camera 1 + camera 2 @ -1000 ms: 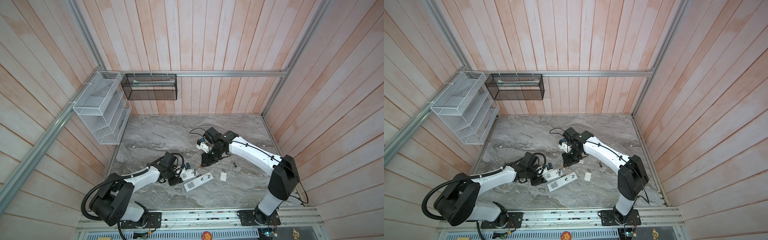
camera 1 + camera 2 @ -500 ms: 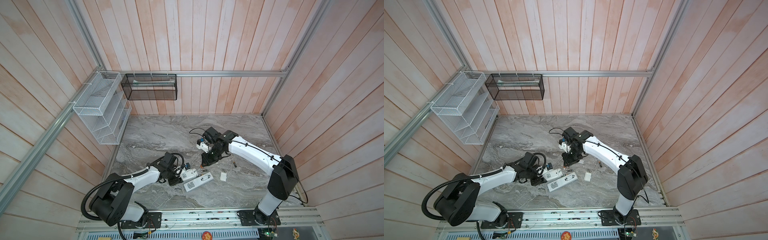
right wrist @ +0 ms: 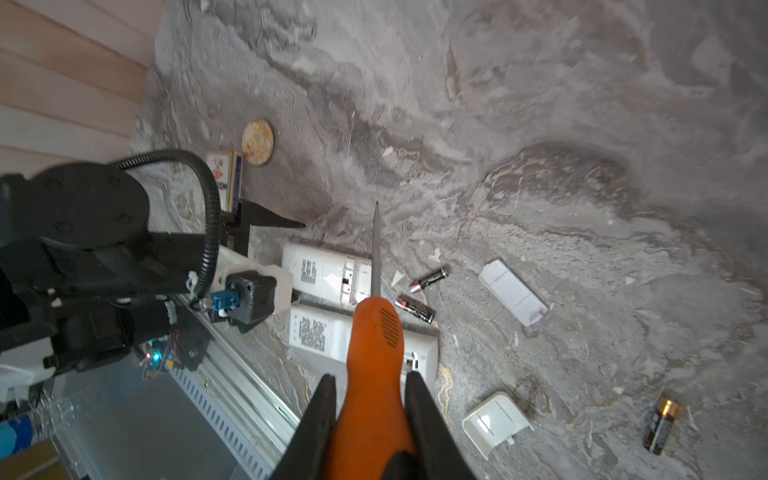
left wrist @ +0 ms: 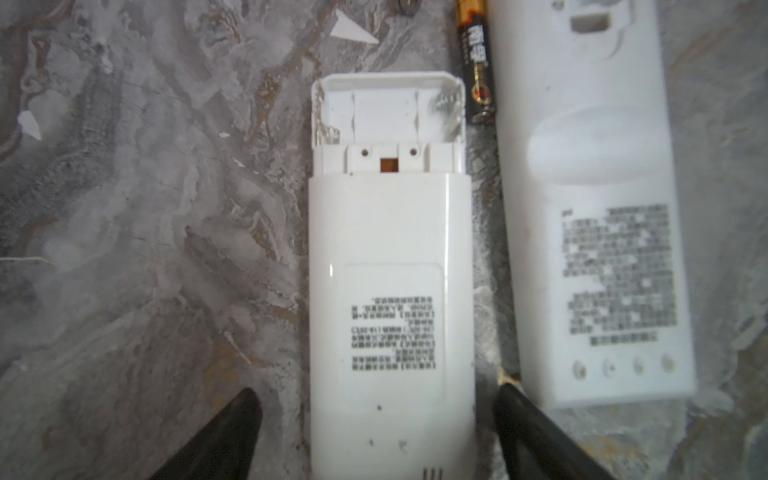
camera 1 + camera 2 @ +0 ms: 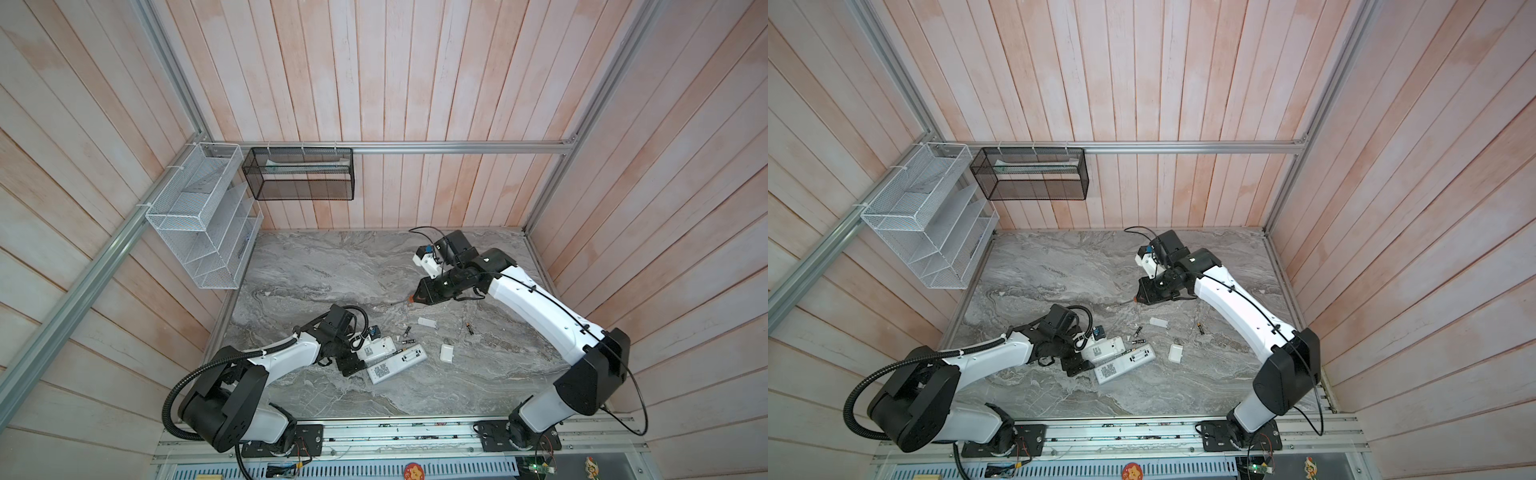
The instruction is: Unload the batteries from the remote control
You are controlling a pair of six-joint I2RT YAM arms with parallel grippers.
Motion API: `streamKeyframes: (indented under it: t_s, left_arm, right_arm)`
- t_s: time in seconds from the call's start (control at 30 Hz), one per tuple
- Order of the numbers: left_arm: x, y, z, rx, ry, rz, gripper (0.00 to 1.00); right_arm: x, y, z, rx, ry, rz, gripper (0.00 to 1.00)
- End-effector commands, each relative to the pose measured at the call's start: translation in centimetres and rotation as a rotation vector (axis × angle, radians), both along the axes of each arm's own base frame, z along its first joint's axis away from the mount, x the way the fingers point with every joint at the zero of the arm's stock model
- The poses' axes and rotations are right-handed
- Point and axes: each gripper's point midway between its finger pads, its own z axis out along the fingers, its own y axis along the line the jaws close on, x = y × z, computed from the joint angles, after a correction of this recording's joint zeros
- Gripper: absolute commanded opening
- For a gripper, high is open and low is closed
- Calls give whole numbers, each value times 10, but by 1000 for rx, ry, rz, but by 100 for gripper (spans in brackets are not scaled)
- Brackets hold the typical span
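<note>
The left pincer (image 4: 374, 390) stands wide astride a white remote (image 4: 390, 291), neither finger touching it (the fingers' bases are cut off by the frame's edge). One battery (image 4: 476, 75) lies ahead of the tips between it and a second remote (image 4: 590, 208), its far end out of frame. The right pincer (image 3: 370, 376) clamps an orange screwdriver (image 3: 374, 353) that hides part of both remotes; two more batteries (image 3: 428, 279) lie ahead of this pincer, beside the shaft.

Battery (image 4: 476, 70) lies between two remotes (image 4: 390, 249)
</note>
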Motion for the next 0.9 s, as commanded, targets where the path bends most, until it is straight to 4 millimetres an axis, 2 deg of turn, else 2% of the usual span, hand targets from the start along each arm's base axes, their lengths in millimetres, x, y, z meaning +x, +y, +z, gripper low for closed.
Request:
streamKeyframes:
  t_s: [0.0, 0.1, 0.2, 0.3, 0.37, 0.43, 0.53, 0.6, 0.67, 0.7, 0.77, 0.87]
  left_arm:
    - [9, -4, 11, -6, -34, 4, 100]
    - [17, -5, 26, 8, -41, 18, 100]
    - [32, -7, 56, 13, -76, 50, 100]
    - [46, -16, 98, -39, -138, 64, 100]
    - [57, -25, 137, -128, -198, 93, 100]
    - [68, -36, 179, -266, -237, 149, 100]
    - [81, -51, 251, -590, -219, 263, 100]
    - [88, -50, 300, -890, -102, 382, 100]
    - [90, -48, 335, -1143, 32, 439, 100]
    - [92, -46, 348, -1253, 89, 460, 100]
    - [96, -46, 361, -1407, 204, 498, 100]
    - [100, -48, 368, -1533, 354, 518, 100]
  right_arm:
    - [16, -1, 33, 128, -111, -65, 7]
    - [23, -2, 63, 250, -228, -93, 7]
    - [27, -8, 90, 358, -366, -128, 7]
    - [29, -18, 109, 439, -467, -175, 7]
    - [29, -24, 119, 478, -511, -189, 7]
    - [30, -27, 126, 502, -543, -194, 7]
    - [30, -27, 134, 545, -568, -191, 7]
    - [28, -23, 139, 594, -576, -179, 7]
    - [26, -21, 145, 645, -581, -174, 6]
    - [25, -19, 149, 670, -588, -168, 6]
    - [23, -17, 156, 714, -601, -157, 6]
    - [20, -12, 162, 770, -607, -134, 6]
